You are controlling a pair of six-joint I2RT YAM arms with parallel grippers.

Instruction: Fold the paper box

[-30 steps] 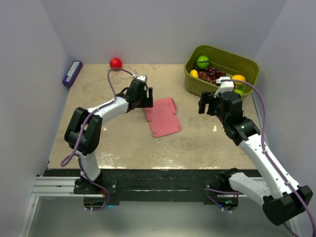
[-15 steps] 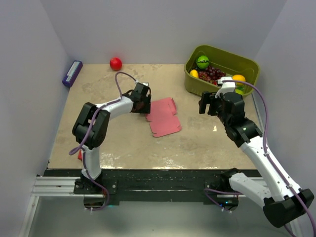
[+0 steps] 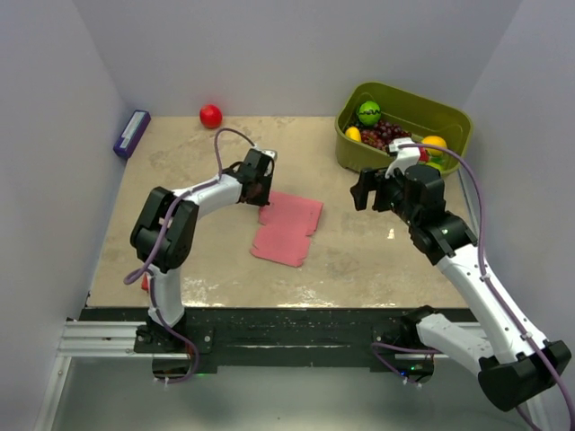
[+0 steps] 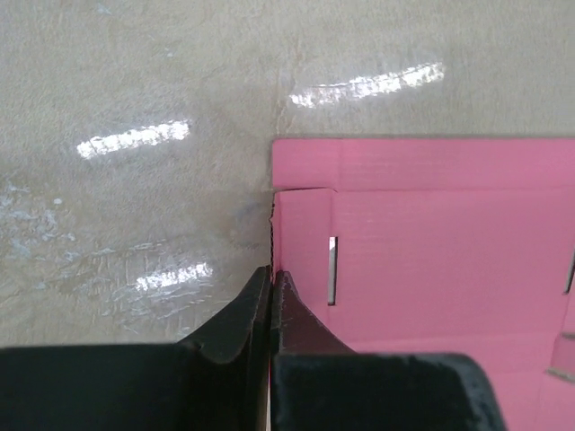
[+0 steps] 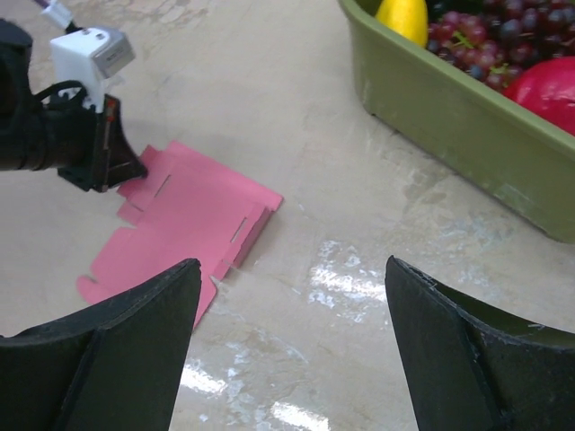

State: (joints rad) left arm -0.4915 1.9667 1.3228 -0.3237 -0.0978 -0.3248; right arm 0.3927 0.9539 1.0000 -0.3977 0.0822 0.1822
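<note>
left of the green tub (image 3: 352, 154) and well apart from it, one pink paper box (image 3: 287, 229) is lying on the table (image 3: 207, 260) as a creased blank, its slits and notched tabs showing. one left gripper (image 3: 260, 190) is sitting at the back left corner of the box, its jaws pressing together on the thin card edge, so it is pinching the paper box. one right gripper (image 3: 367, 193) is hanging between the box and the tub, nearer the tub, its two fingers standing wide apart and gripping nothing. inside the tub one green fruit (image 3: 368, 112), one yellow fruit (image 3: 353, 134), one orange fruit (image 3: 435, 142), one red fruit (image 5: 548, 90) and one bunch of dark grapes (image 3: 386, 135) are resting. far left of the tub, beyond the box, one red ball (image 3: 210, 115) and one purple block (image 3: 131, 133) are sitting.
</note>
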